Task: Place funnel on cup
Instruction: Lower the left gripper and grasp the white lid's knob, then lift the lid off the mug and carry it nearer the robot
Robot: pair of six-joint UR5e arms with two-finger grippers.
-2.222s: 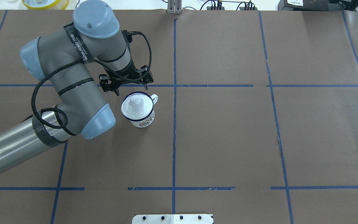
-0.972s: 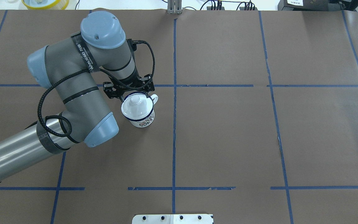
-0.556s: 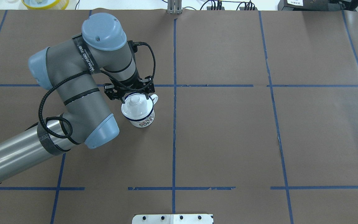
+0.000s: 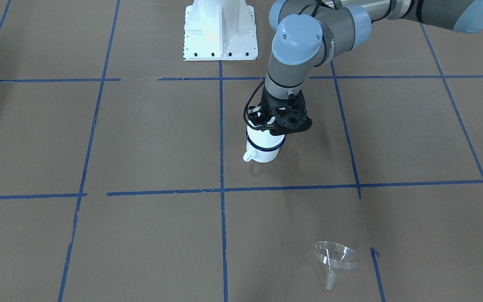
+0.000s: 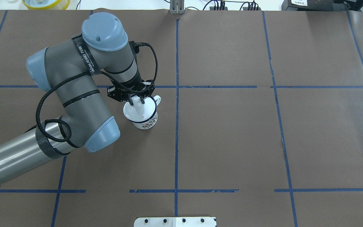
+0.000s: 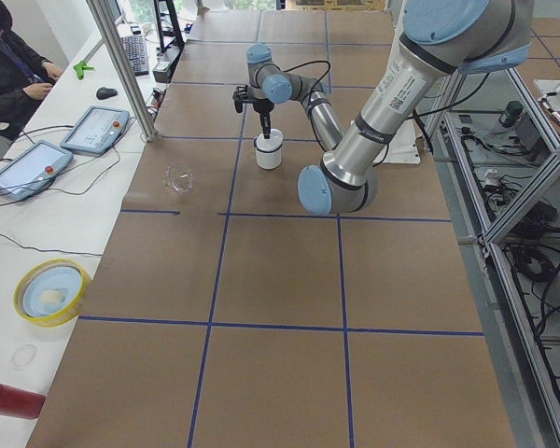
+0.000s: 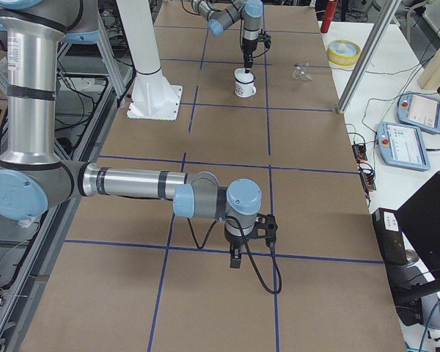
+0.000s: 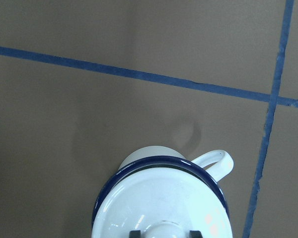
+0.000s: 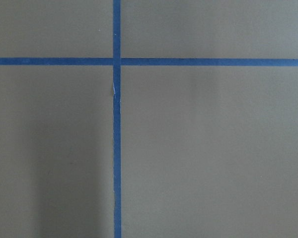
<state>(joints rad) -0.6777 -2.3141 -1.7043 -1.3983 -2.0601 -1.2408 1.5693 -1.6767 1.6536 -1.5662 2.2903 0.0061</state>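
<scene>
My left gripper (image 5: 137,101) stands over the white enamel mug (image 5: 145,121). Its two fingers pinch the knob (image 8: 162,230) of the white lid (image 8: 164,198), which sits on the mug. The clear funnel (image 4: 336,256) lies on its side on the tabletop (image 5: 232,135), well apart from the mug. My right gripper (image 7: 236,255) hangs low over the tabletop; it is spread wide open.
</scene>
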